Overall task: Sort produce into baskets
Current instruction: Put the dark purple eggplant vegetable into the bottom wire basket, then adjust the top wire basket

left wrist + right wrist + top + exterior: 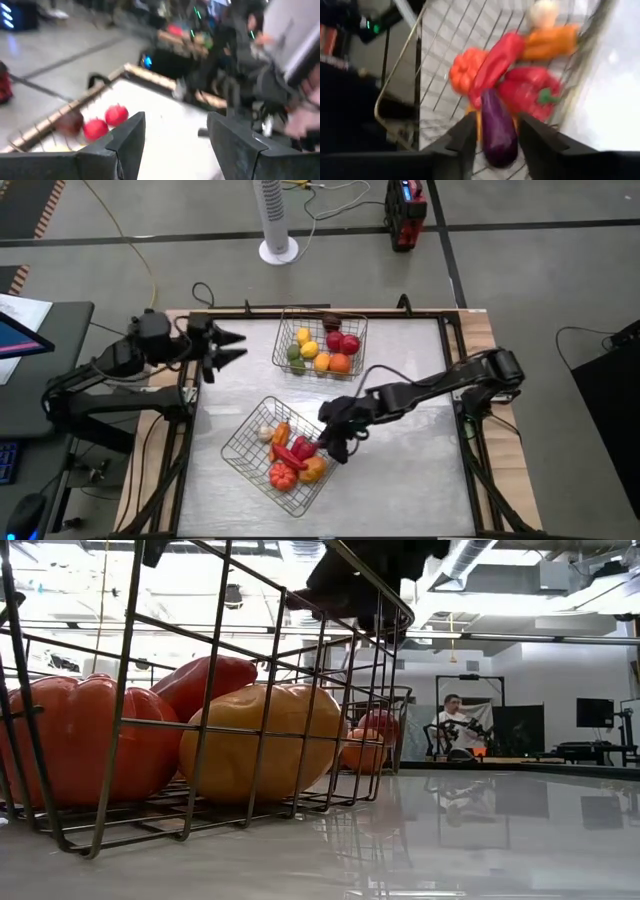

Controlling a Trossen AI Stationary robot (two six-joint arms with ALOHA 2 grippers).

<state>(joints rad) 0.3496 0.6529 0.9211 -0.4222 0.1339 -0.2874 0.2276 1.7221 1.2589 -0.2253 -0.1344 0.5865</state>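
Two wire baskets stand on the table. The far basket (320,345) holds yellow, green, orange and red fruits. The near basket (283,457) holds a white, an orange, a yellow and several red vegetables (492,65). My right gripper (338,446) hovers over the near basket's right rim, opening around a dark purple eggplant (497,127). My left gripper (240,346) is open and empty at the table's far left, pointing toward the far basket, whose red fruits show in the left wrist view (116,115). My right gripper has the purple eggplant between its two fingers, one finger (466,137) on each long side (487,135). The fingers slant down from the table's right side and lie along the eggplant. The eggplant's far end points into the near basket, just above the red pepper (530,90) and the red chili (495,60).
The low view looks through the near basket's mesh (210,690) at a red tomato (75,750) and an orange pepper (265,740). Bare table (410,470) lies right of the near basket. A person (455,725) sits in the room far behind.
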